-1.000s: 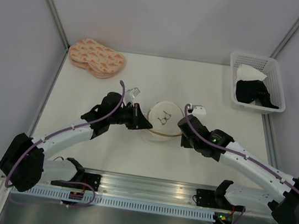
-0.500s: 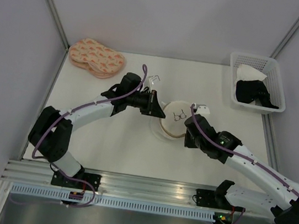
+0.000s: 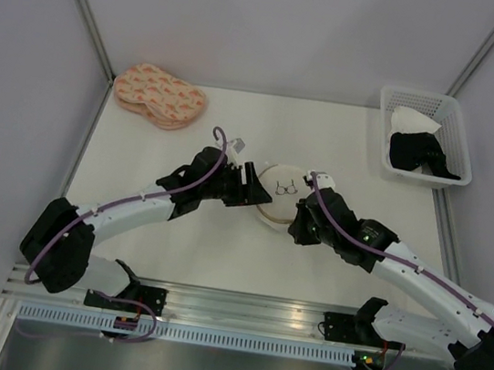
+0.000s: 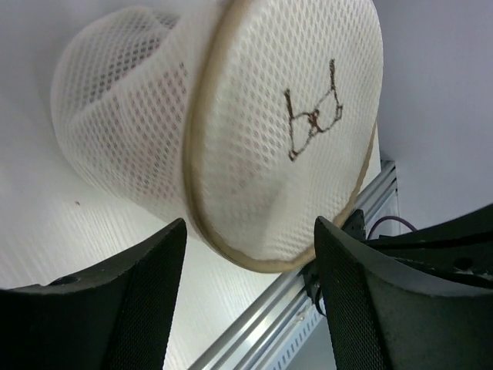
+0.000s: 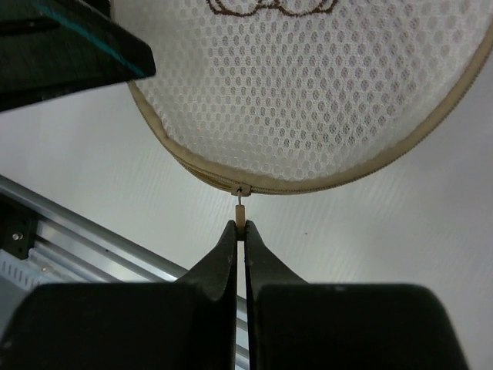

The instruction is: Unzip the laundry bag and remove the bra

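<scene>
Bag sits mid-counter, tipped so the face with the line drawing looks up. It lies between the two hands.

Right hand, at the bag's 5 o'clock: clenched on the small pull that hangs from the rim zip. In the right wrist view the zip looks closed on both sides of the slider, though we cannot be sure of the far rim.

Left hand, at the bag's 9 o'clock: released, fingers spread, with the bag's rim lying between them. We cannot tell whether they touch it.

Bra: not seen anywhere on the counter. We judge it is inside the bag, though the mesh shows no clear pink.

Our reading of progress:
- Done: the pull is gripped.
- Left: run the zip round the rim with the bag braced, then reach in and take the bra out.
</scene>
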Controlling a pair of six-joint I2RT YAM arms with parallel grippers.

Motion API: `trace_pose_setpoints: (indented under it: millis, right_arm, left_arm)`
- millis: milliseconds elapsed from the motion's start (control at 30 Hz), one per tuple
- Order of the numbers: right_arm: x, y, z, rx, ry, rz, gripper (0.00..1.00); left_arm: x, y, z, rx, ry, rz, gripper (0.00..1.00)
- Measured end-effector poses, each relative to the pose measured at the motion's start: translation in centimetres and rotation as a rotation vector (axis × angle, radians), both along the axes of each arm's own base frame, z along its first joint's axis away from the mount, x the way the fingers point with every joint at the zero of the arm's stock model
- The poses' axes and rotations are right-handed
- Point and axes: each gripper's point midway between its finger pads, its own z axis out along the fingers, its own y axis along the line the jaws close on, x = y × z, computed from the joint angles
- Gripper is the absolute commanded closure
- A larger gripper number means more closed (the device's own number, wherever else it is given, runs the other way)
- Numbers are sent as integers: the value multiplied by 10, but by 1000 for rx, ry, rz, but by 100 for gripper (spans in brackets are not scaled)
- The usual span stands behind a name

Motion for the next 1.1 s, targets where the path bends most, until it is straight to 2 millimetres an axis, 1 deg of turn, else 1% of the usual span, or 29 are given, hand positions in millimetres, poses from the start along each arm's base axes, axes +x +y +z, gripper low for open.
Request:
trace_pose_setpoints:
  millis: [67, 100, 167, 233, 300, 467, 567, 600, 633, 667, 700, 767, 800, 833, 867, 967, 1100]
  right_arm:
    - [-3, 7, -2, 27, 10, 31, 100]
    - [-5, 11, -2, 43, 13, 48, 100]
    - [-8, 19, -2, 76, 24, 88, 99]
    - [-11, 27, -1, 104, 32, 120, 99]
    - [-14, 35, 0, 131, 41, 153, 100]
    - [-17, 46, 1, 177, 49, 196, 100]
    - [-17, 50, 2, 195, 50, 211, 100]
    - [-18, 52, 3, 200, 50, 216, 100]
    - [-18, 53, 3, 205, 51, 220, 100]
    - [-18, 53, 3, 206, 51, 222, 100]
    - [-18, 54, 4, 209, 51, 223, 100]
    - [-18, 54, 4, 210, 51, 224, 100]
    - [-18, 54, 3, 209, 51, 225, 100]
    - [-18, 53, 3, 207, 52, 224, 99]
    - [-18, 53, 3, 206, 53, 223, 100]
    - [-18, 50, -1, 189, 56, 213, 99]
    - [-15, 39, -12, 113, 77, 175, 100]
  left_arm:
    - [-14, 2, 3, -5, 6, 25, 26]
    - [-22, 3, 7, -16, 7, 43, 23]
    - [-30, 7, 12, -36, 8, 77, 21]
    - [-34, 12, 16, -57, 15, 115, 21]
    - [-34, 13, 16, -71, 31, 144, 21]
    - [-38, 6, 6, -81, 98, 164, 21]
    - [-42, -1, -4, -73, 141, 162, 25]
    - [-43, -3, -9, -69, 154, 162, 31]
    - [-43, -5, -12, -68, 166, 163, 42]
    - [-43, -7, -16, -66, 176, 163, 42]
    - [-44, -8, -19, -64, 184, 165, 59]
    - [-43, -10, -21, -74, 199, 175, 75]
    - [-43, -11, -20, -79, 200, 177, 89]
    - [-42, -11, -20, -86, 201, 181, 95]
    - [-41, -12, -18, -91, 197, 183, 98]
    - [-39, -12, -16, -97, 187, 189, 98]
    - [-39, -11, -18, -88, 181, 198, 98]
